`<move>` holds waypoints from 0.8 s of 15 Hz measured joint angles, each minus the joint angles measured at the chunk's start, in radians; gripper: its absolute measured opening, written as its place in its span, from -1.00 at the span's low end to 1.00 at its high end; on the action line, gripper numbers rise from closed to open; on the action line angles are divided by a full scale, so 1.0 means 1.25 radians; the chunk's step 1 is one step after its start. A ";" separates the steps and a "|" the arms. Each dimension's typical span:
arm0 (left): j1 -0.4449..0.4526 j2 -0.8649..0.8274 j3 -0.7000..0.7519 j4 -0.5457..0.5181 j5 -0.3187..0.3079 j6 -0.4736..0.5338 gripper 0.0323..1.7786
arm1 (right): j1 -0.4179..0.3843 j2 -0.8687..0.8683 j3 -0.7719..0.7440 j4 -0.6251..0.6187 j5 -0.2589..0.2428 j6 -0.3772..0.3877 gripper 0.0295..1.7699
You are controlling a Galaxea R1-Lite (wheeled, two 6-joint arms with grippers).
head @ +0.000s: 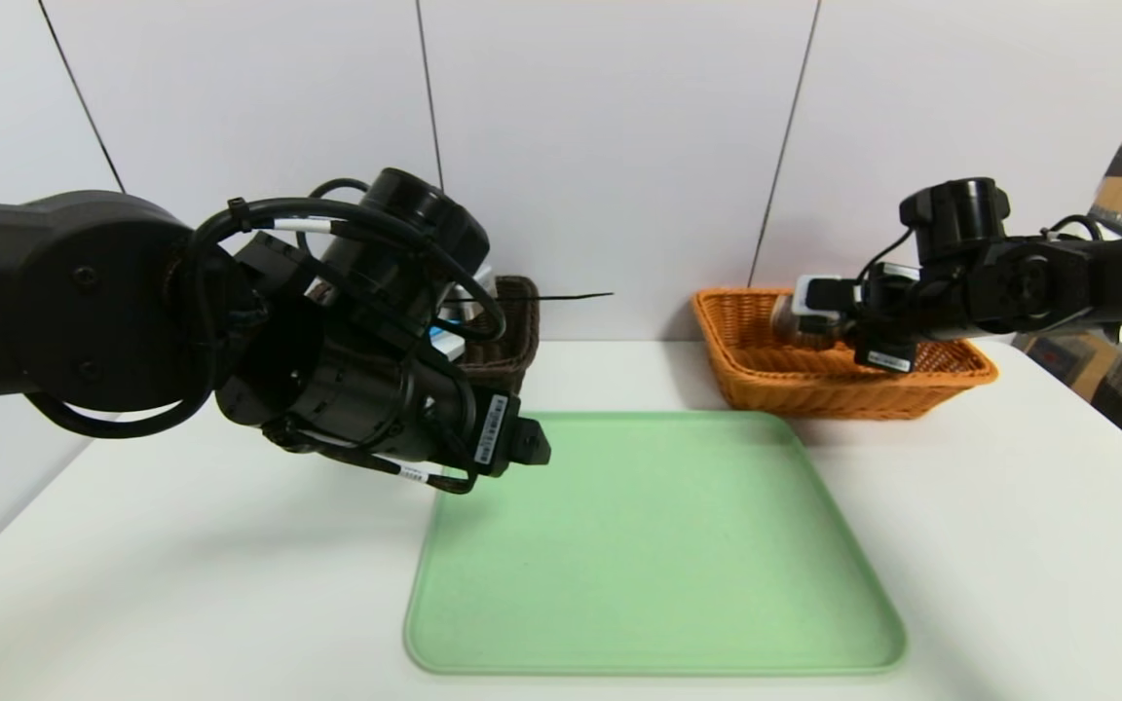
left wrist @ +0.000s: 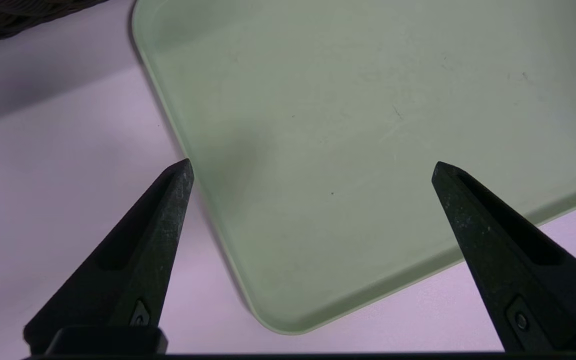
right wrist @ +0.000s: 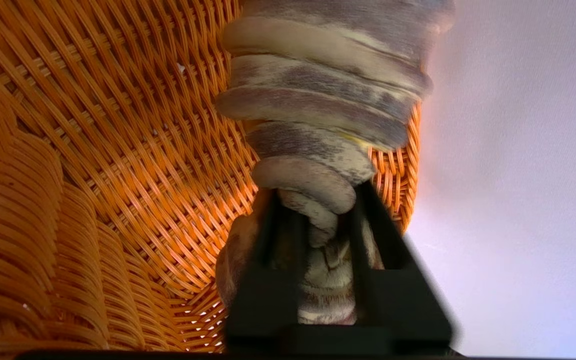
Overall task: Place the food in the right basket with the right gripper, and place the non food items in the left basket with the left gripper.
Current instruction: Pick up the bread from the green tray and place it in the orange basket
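Bread loaf going into the orange basket at the far right.

The right pincer (right wrist: 318,220) reaches into the orange basket (head: 766,375), its 2 fingers close around the near end of the twisted loaf (right wrist: 328,100); ease them apart fully with the loaf low over the weave, then back out straight. The left pincer (left wrist: 310,167) hangs wide open and empty over the green tray (head: 658,545) on the white surface (head: 181,584).

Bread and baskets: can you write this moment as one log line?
right end effector: on bread, inside orange basket | left end effector: open above green tray | dark basket: behind left arm
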 joint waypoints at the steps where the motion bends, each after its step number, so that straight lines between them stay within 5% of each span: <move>1: 0.000 0.000 0.000 -0.005 -0.002 0.000 0.90 | 0.002 0.000 0.000 0.000 0.000 0.003 -0.34; 7: 0.002 0.000 0.001 -0.007 -0.002 0.000 0.90 | 0.006 -0.014 -0.033 0.040 -0.001 0.033 0.34; 12: 0.005 -0.001 0.001 -0.007 0.000 0.000 0.90 | 0.016 -0.025 -0.189 0.266 0.015 0.123 0.62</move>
